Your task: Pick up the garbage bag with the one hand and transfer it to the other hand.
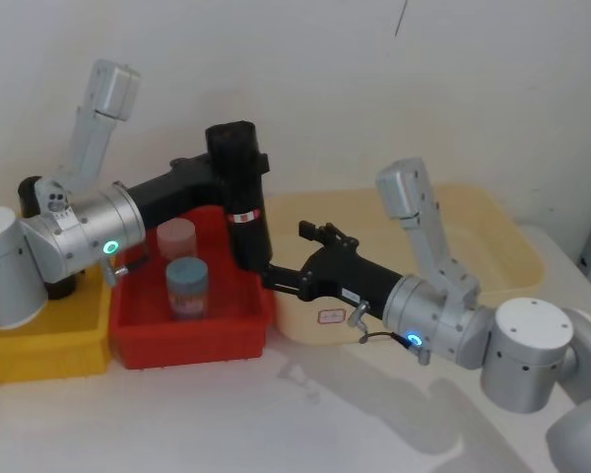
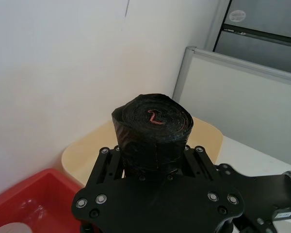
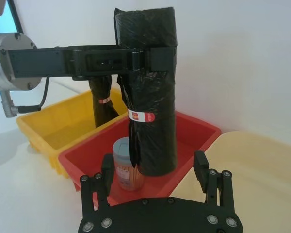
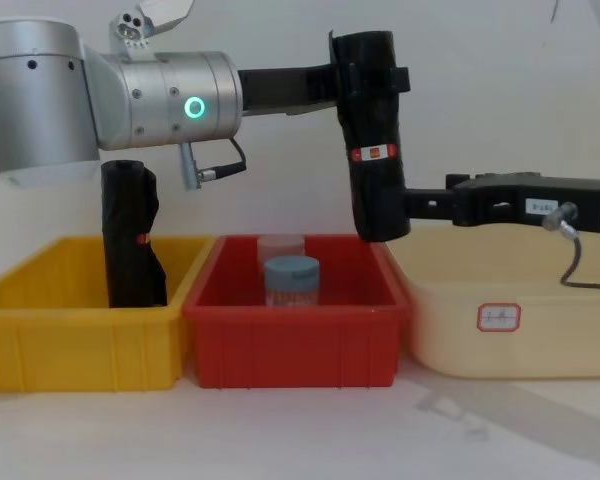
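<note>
The garbage bag [image 1: 244,187] [image 4: 373,130], a thick black roll with a red-orange label band, hangs upright above the red bin. My left gripper [image 1: 238,163] [image 4: 370,80], on the green-ringed arm, is shut on its upper part; the left wrist view looks down on the roll's top [image 2: 153,126]. My right gripper [image 1: 291,256] [image 4: 405,205], on the blue-ringed arm, is at the roll's lower end, coming in from the right. In the right wrist view its fingers [image 3: 106,167] are spread open on either side of the bag [image 3: 153,131], with gaps on both sides.
A slimmer wrinkly black roll [image 4: 130,235] stands in the yellow bin [image 4: 40,340] at the left. The red bin [image 4: 295,350] in the middle holds a blue-lidded jar [image 4: 291,280] and a clear cup [image 4: 280,248]. A cream bin [image 4: 510,330] lies below the right arm.
</note>
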